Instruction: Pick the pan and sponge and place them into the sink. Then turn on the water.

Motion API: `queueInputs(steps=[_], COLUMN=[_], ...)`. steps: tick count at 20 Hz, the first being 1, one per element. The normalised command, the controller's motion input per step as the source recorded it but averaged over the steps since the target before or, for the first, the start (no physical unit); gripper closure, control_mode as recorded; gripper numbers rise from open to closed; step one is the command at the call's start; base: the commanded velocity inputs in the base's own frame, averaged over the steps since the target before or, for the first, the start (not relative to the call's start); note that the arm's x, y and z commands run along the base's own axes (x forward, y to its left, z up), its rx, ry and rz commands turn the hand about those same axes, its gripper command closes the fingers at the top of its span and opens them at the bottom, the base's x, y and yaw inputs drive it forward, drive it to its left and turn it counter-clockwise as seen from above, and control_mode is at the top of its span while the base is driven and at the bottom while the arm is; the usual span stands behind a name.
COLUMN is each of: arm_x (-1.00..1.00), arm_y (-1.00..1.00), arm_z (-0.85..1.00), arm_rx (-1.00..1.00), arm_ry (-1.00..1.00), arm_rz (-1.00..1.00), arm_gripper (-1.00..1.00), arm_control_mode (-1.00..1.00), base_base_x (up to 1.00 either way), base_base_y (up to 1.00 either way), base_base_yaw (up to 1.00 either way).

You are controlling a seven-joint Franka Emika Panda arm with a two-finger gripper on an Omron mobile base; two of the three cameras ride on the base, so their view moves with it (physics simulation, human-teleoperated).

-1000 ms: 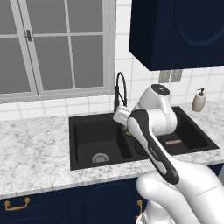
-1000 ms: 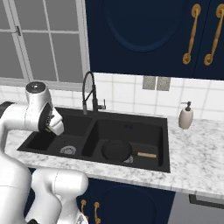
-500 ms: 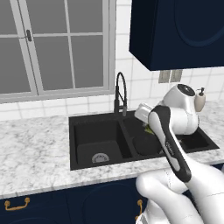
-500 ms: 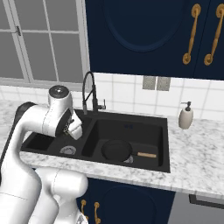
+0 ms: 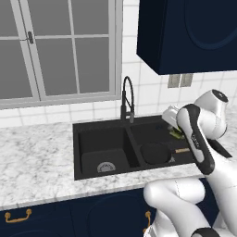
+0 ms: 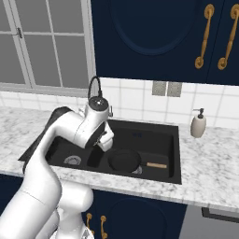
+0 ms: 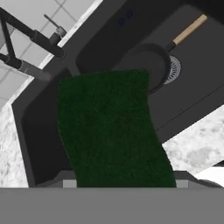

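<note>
The gripper (image 7: pixel 124 186) is closed on the sponge (image 7: pixel 111 129), a dark green block that runs from the bottom centre of the hand view up into the upper third, pinched between the two dark finger tips at the lower edge. In the left base view the gripper (image 5: pixel 172 124) sits right of centre, above the back of the right basin, with a sliver of the yellow-green sponge (image 5: pixel 177 133) showing beneath the white hand. In the right base view the gripper (image 6: pixel 105 140) is left of centre, over the sink's divider area.

Behind the sponge in the hand view, the black frying pan (image 7: pixel 155 70) lies in the upper right, its brown wooden handle (image 7: pixel 189 29) pointing toward the top right corner. The pan rests on the basin floor beside a silver round drain (image 7: pixel 174 69). In the left base view the pan (image 5: pixel 154 152) lies in the right basin, and in the right base view the pan (image 6: pixel 124 160) sits at mid-frame with its handle pointing right.

The matte black double-basin sink (image 5: pixel 92 139) is set into a grey-white marble counter (image 5: pixel 32 157). The black arched spring-neck faucet (image 5: pixel 127 99) stands at the sink's back edge, centre of the left base view. A white soap dispenser (image 6: pixel 198 123) stands on the counter at the right of the right base view. Dark blue cabinets (image 6: pixel 154 37) hang above, and a grey-framed window (image 5: pixel 55 51) occupies the upper left.
</note>
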Motion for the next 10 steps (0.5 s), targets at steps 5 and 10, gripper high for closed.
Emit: queueInputs(steps=[5,10], arm_x=[0.33,0.35], arm_y=[-0.66,-0.53], arm_z=[-0.02,-0.04], arm_rx=[0.08,0.04], arm_ry=[0.03,0.03], arm_rz=[0.0,0.0], arm_gripper=[1.0,1.0], arm_control_mode=[-1.0,-1.0], base_base_x=[0.0,0.0], base_base_y=[0.0,0.0], base_base_yaw=[0.0,0.0])
